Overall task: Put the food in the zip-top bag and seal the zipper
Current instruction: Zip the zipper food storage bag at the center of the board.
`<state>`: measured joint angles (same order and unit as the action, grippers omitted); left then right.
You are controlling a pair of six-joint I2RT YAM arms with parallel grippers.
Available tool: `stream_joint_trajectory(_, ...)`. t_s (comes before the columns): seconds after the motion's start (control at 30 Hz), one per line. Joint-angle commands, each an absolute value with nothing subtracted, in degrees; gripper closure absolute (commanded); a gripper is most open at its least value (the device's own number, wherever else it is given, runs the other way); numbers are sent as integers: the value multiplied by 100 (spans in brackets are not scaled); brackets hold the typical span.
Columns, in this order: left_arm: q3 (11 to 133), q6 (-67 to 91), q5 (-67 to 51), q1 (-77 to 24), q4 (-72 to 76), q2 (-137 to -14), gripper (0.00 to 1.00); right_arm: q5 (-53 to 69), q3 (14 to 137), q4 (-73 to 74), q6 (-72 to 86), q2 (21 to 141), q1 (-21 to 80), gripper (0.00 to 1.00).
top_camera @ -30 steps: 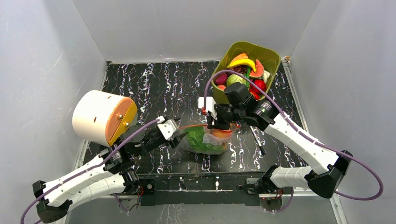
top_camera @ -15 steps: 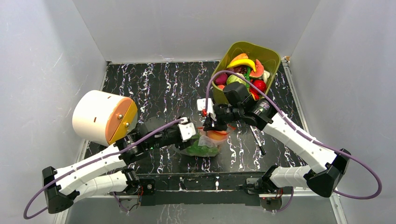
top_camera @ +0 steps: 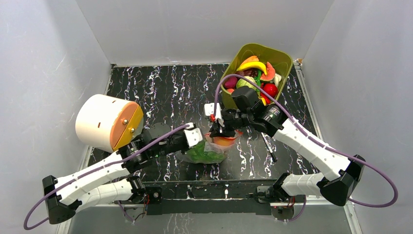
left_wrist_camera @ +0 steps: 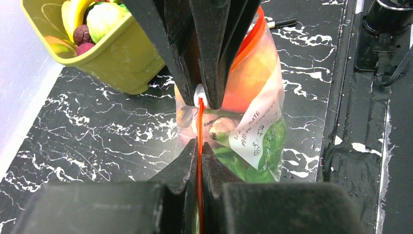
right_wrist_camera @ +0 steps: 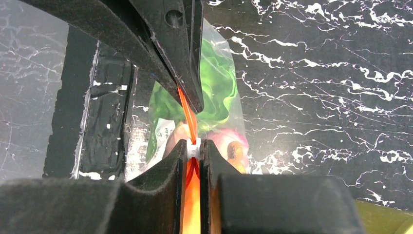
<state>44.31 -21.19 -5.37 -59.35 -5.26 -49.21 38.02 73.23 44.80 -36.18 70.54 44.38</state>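
Observation:
The zip-top bag hangs just above the table's near middle, held up by its mouth. Food shows through it: green lettuce and an orange-pink piece. My left gripper is shut on the zipper, the orange-red strip running between its fingers. My right gripper faces it and is shut on the white slider tab. In the left wrist view the slider tab sits at the tips of the right gripper's fingers. From above, the left gripper and right gripper meet at the bag's mouth.
An olive-green tub full of toy fruit stands at the back right, just behind the right arm. A white drum with an orange face is at the left. A thin black pen-like stick lies right of the bag.
My left gripper has moved right to the bag's mouth and shut on the zipper strip. The bag has shifted slightly left; the right gripper keeps its hold on the slider.

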Motion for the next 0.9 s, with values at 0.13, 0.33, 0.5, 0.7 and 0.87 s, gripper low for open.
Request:
stream_joint_trajectory(0.13, 4258, -2049, 66, -5906, -633, -4253, 100, 3276, 7374, 4332, -3400, 6787, 4390, 100)
stream_joint_trajectory(0.33, 4269, -2039, 227, -5901, -818, -4163, 100, 3226, 7382, 4368, -3357, 6762, 4359, 100)
stream_joint_trajectory(0.5, 4268, -2041, 352, -5898, -922, -4073, 100, 3143, 7392, 4405, -3316, 6731, 4328, 100)
stream_joint_trajectory(0.7, 4256, -2088, 523, -5893, -1082, -3918, 100, 3036, 7328, 4507, -3305, 6642, 4246, 100)
stream_joint_trajectory(0.87, 4264, -2131, 590, -5889, -1200, -3839, 100, 2929, 7256, 4596, -3296, 6584, 4205, 100)
